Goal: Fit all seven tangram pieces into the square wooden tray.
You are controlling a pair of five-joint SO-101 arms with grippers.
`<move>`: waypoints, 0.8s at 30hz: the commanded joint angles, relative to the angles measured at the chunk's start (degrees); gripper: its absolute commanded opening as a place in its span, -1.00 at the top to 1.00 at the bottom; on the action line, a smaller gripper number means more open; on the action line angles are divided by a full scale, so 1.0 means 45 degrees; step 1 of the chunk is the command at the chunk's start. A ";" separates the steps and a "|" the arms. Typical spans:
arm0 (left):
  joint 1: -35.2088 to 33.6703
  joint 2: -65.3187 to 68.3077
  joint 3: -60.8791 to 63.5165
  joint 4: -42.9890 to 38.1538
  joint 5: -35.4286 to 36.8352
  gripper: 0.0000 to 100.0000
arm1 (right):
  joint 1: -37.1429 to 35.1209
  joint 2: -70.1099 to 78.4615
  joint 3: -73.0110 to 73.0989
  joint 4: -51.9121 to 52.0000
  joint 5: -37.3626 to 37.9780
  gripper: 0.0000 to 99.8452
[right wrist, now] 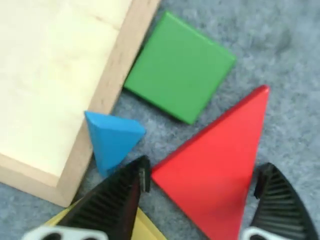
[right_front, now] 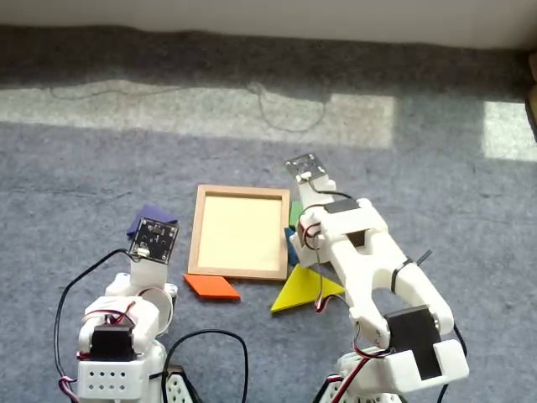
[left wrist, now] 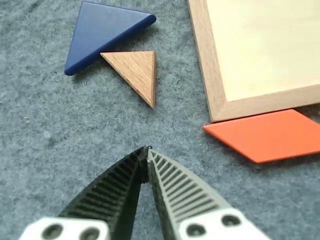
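The square wooden tray lies mid-table with nothing in it. My left gripper is shut on nothing, hovering over the carpet short of a small wooden triangle and a navy triangle. An orange parallelogram lies along the tray's near rim. My right gripper is open, with a finger on either side of the red triangle. A green square sits beyond the red triangle. A small light-blue triangle lies tilted against the tray's outer rim.
A large yellow triangle lies on the grey carpet beside the right arm, near the tray's near right corner. The left arm's base stands at the near left. Open carpet stretches beyond the tray.
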 commanded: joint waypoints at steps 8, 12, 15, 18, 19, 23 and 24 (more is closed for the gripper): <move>-0.0127 -0.0010 0.0244 0.0059 -0.0059 0.99 | 0.0342 -0.0068 -0.0459 -0.0166 -0.0039 0.69; -0.0127 -0.0010 0.0244 0.0059 -0.0059 0.99 | 0.0361 -0.0127 -0.0459 -0.0166 -0.0039 0.69; -0.0127 -0.0010 0.0244 0.0059 -0.0059 0.99 | 0.0518 -0.0225 -0.0479 -0.0088 -0.0039 0.69; -0.0127 -0.0010 0.0244 0.0059 -0.0059 0.99 | 0.0928 -0.0303 -0.0615 0.0088 -0.0059 0.69; -0.0127 -0.0010 0.0244 0.0059 -0.0059 0.99 | 0.1006 -0.0459 -0.0889 0.0303 -0.0078 0.69; -0.0127 -0.0010 0.0244 0.0059 -0.0059 0.99 | 0.1006 -0.1612 -0.1612 0.1553 -0.0137 0.69; -0.0127 -0.0010 0.0244 0.0059 -0.0059 0.99 | 0.0889 -0.1983 -0.1690 0.1748 -0.0137 0.69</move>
